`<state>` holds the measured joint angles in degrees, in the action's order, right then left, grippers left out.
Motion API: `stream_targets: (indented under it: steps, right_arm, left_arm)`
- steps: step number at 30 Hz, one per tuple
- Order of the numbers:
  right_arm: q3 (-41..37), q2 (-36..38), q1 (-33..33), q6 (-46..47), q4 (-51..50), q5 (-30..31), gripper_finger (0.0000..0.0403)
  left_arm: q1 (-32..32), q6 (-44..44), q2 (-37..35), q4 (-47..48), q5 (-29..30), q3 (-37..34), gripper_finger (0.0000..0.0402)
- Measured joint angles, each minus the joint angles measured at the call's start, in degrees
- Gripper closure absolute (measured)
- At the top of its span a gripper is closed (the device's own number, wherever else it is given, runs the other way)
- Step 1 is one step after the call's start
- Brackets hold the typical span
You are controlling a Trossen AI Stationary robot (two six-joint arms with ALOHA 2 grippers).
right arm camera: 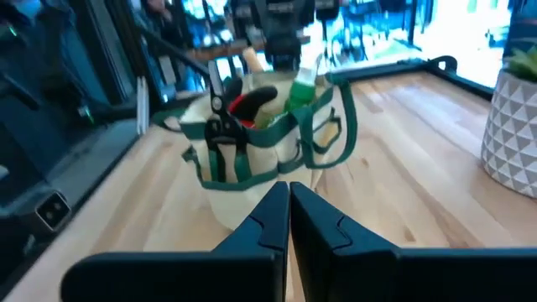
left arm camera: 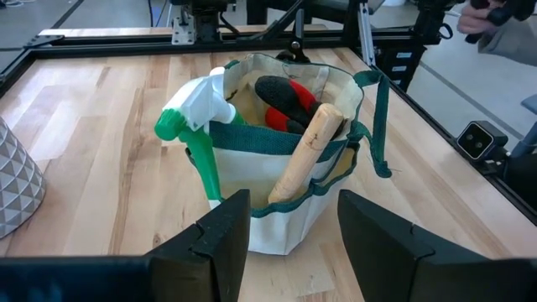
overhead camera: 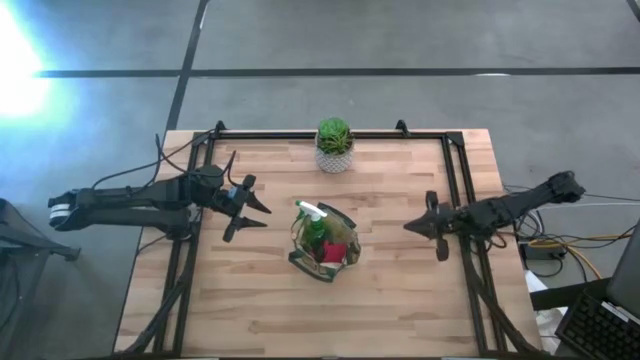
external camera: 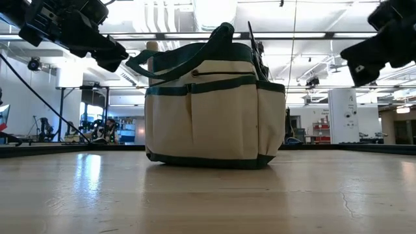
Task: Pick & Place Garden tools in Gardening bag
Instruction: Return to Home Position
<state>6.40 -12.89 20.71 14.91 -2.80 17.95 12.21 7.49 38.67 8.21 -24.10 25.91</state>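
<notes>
The cream-and-olive gardening bag (overhead camera: 325, 243) stands on its base at the table's middle. It holds a green spray bottle (left arm camera: 191, 126), a wooden-handled tool (left arm camera: 306, 151), a red-and-black piece (left arm camera: 285, 101) and dark pruners (right arm camera: 220, 126). My left gripper (overhead camera: 252, 208) hovers open and empty to the bag's left, above the table; it also shows in its own wrist view (left arm camera: 294, 226). My right gripper (overhead camera: 425, 225) hovers shut and empty to the bag's right; it also shows in its own wrist view (right arm camera: 289, 205).
A green potted plant in a white pot (overhead camera: 334, 145) stands near the table's far edge, behind the bag. Black rails (overhead camera: 330, 133) frame the table's far, left and right sides. Bare wood lies in front of the bag.
</notes>
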Motion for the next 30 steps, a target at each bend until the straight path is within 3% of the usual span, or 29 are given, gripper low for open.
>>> stream_targets:
  steps: [5,10,14,19,30]
  right_arm:
    - [-3.33,10.95,-0.12,-8.08,-1.32,0.0,0.0395]
    - [0.55,10.53,-1.3,-12.4,-8.39,3.9,0.0395]
    - [3.29,10.54,-2.54,-6.33,-16.03,9.38,0.0394]
    - [3.58,10.39,-2.56,2.45,-16.66,20.12,0.0394]
    - [3.58,10.18,-2.51,2.89,-16.72,21.07,0.0394]
  left_arm:
    - [0.0,0.0,-0.01,0.0,0.0,0.0,0.0218]
    - [-0.02,0.0,0.0,0.04,0.0,0.0,0.0218]
    - [0.0,0.0,-0.02,-0.05,-0.02,-0.43,0.0218]
    - [-0.02,0.0,0.0,0.41,0.0,-0.87,0.0218]
    - [-0.01,0.0,0.0,0.41,0.0,-0.92,0.0218]
